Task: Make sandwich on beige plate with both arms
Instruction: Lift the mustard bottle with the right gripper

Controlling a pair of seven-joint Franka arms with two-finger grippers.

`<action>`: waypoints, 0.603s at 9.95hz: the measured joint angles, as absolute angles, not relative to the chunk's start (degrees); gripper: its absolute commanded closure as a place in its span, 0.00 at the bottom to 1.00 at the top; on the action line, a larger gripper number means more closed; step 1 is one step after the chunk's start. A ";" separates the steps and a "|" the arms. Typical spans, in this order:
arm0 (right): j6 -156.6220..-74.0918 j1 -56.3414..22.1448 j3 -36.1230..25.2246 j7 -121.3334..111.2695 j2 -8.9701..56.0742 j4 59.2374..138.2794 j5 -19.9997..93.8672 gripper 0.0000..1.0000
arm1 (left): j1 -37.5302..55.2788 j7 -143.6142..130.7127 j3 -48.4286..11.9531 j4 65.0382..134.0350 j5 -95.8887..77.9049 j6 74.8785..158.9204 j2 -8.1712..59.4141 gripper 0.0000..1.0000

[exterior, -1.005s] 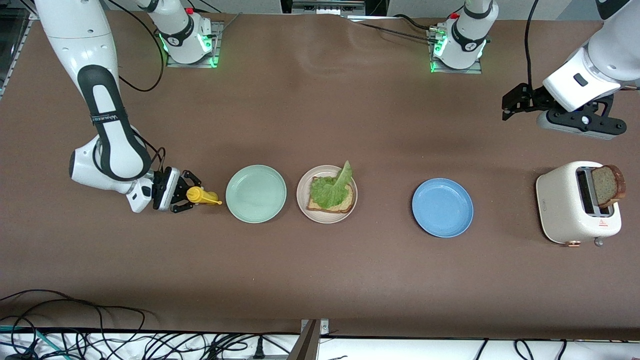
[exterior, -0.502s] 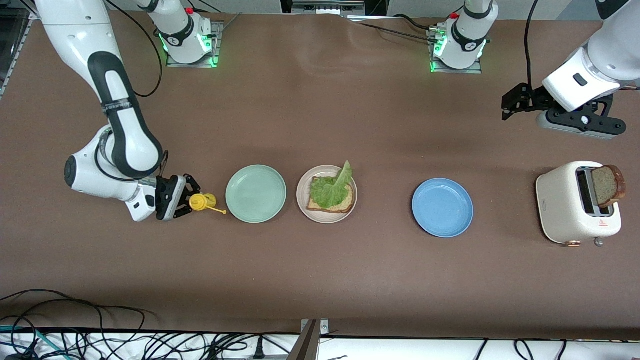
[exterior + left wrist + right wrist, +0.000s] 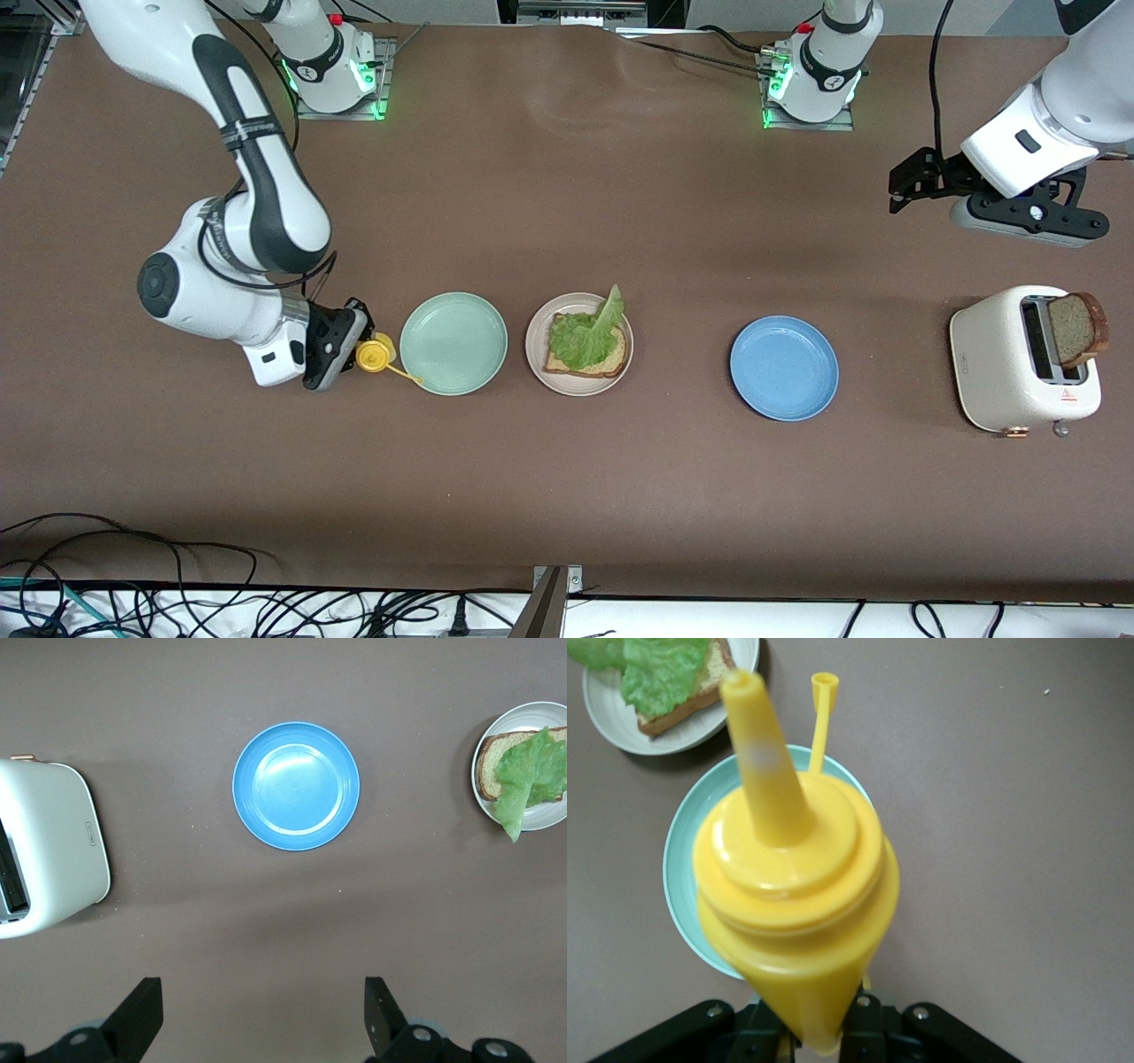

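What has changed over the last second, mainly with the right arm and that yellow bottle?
The right gripper, shut on the yellow bottle, has carried it closer to the green plate and turned it, so its nozzle now points over the plate's rim. The left gripper waits open as before, above the table near the toaster. Bread and lettuce on the beige plate, the blue plate and the toaster's slice are unmoved.

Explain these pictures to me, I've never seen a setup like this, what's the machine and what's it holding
Two white robot arms work at a brown table. The wide picture looks down from across it; the others come from wrist cameras. The right gripper holds a yellow squeeze bottle beside the mint-green plate. The left gripper waits open above the table near the toaster, which holds a bread slice. The beige plate carries bread topped with lettuce. A blue plate sits bare.
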State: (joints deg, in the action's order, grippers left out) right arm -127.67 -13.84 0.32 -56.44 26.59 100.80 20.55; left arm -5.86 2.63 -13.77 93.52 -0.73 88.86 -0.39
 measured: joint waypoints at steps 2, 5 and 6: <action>-125.19 -15.95 2.35 -42.76 26.25 98.49 12.54 0.82 | -5.85 2.63 -13.77 93.52 -0.73 88.86 -0.39 0.00; -120.29 -21.73 3.39 -23.12 26.24 95.12 4.46 0.82 | -5.85 2.63 -13.77 93.52 -0.73 88.86 -0.40 0.00; -120.05 -23.26 3.79 -18.90 26.34 94.98 2.90 0.82 | -5.85 2.63 -13.77 93.52 -0.73 88.86 -0.39 0.00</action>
State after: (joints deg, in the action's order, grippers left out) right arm -120.05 -23.26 3.79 -18.90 26.34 94.98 2.90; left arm -5.85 2.63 -13.77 93.52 -0.73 88.86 -0.39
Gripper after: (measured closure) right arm 0.815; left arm 0.000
